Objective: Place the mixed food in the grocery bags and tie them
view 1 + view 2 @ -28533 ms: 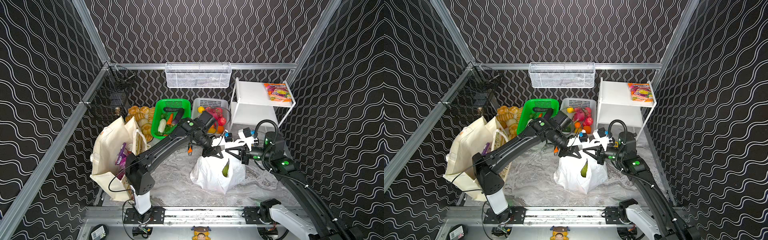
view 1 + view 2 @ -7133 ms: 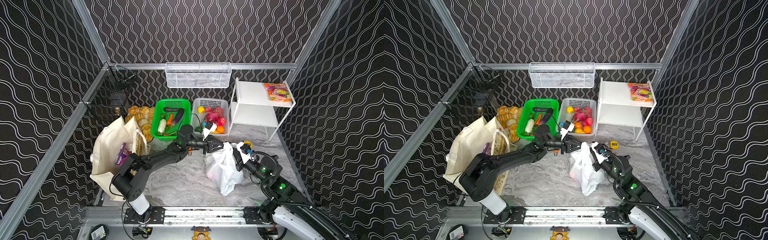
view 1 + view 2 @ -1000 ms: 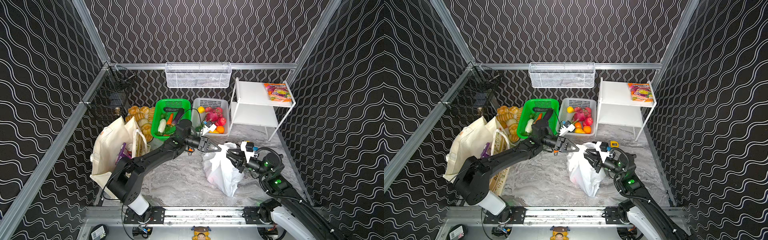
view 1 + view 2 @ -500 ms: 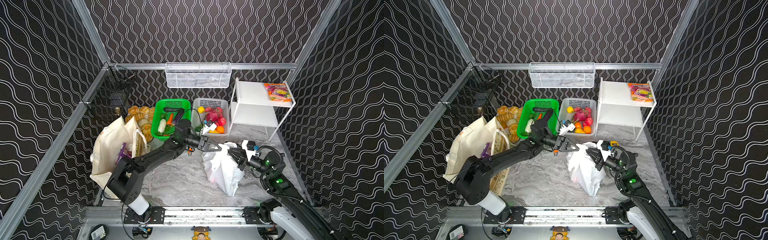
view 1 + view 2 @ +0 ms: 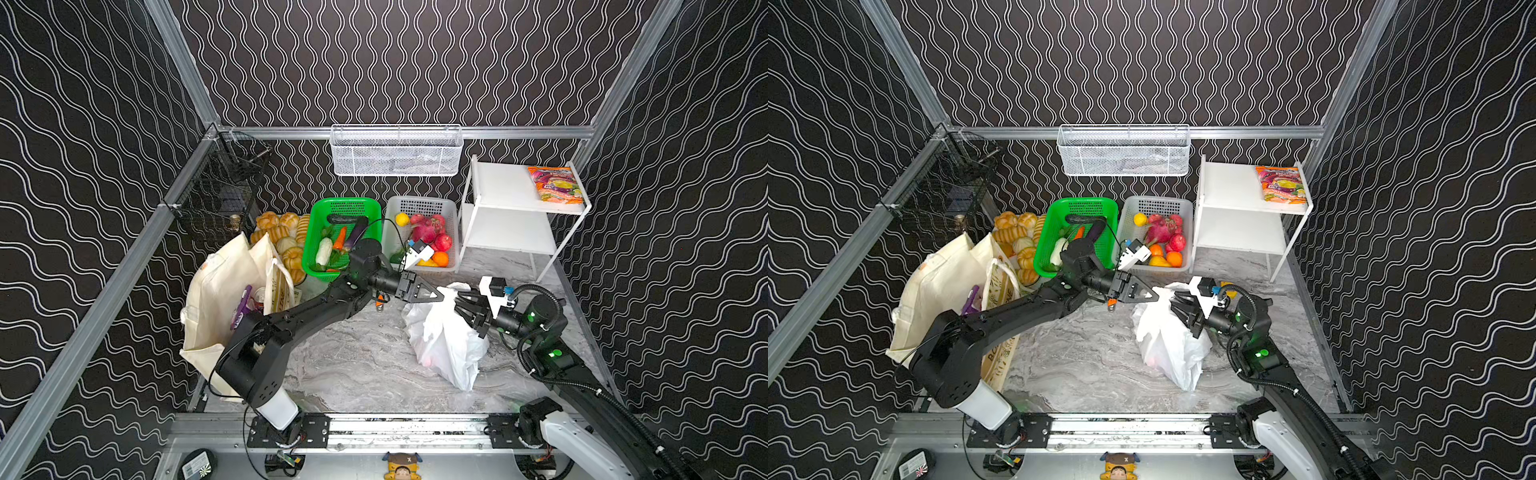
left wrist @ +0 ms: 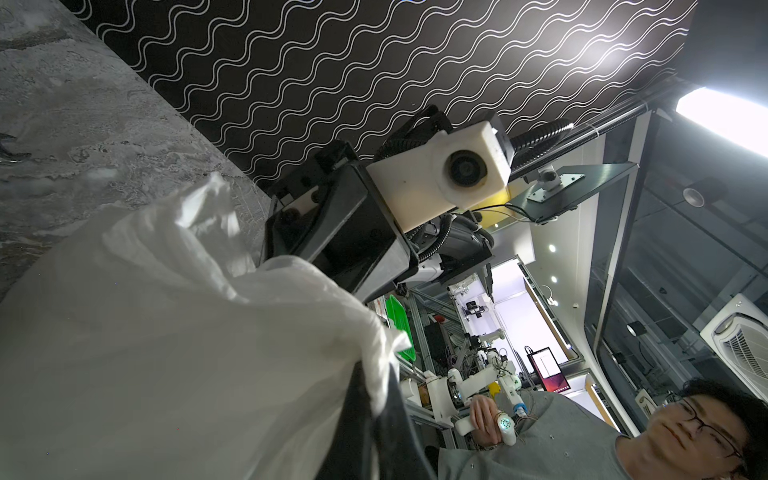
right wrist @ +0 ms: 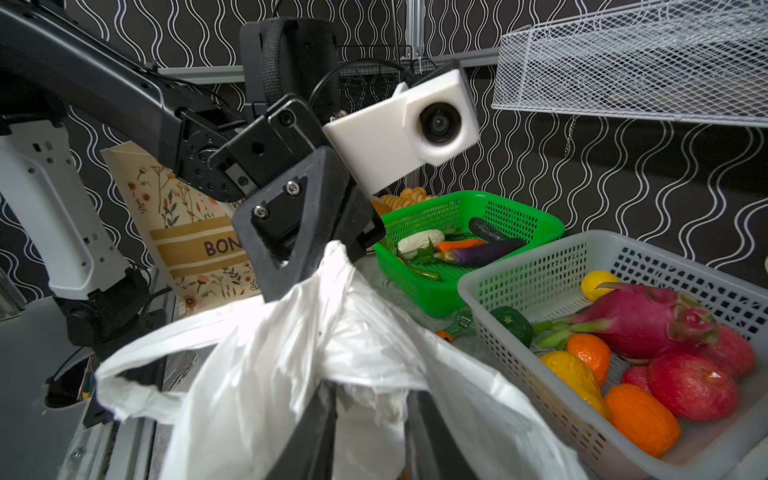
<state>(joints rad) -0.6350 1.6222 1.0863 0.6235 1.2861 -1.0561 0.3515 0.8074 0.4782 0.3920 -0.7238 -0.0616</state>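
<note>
- Marble tabletop (image 5: 353, 365) bears the white plastic bag (image 5: 440, 345), slumped right of centre.
- Canvas tote (image 5: 216, 291) stands at the left edge, with a purple packet (image 5: 241, 309) showing inside.
- Green basket (image 5: 316, 216) and white basket (image 5: 419, 201) sit behind the bag.
- Left gripper (image 5: 440, 296) is clamped on the bag's top.
- Right gripper (image 5: 459, 305) has its jaws narrowly apart around bunched plastic; whether it grips is unclear.

The tabletop (image 5: 353, 365) is open between plastic bag (image 5: 440, 345) and canvas tote (image 5: 216, 299). Behind, green basket (image 5: 347, 202), grey basket (image 5: 419, 206) and shelf rack (image 5: 507, 228) block me.
</note>
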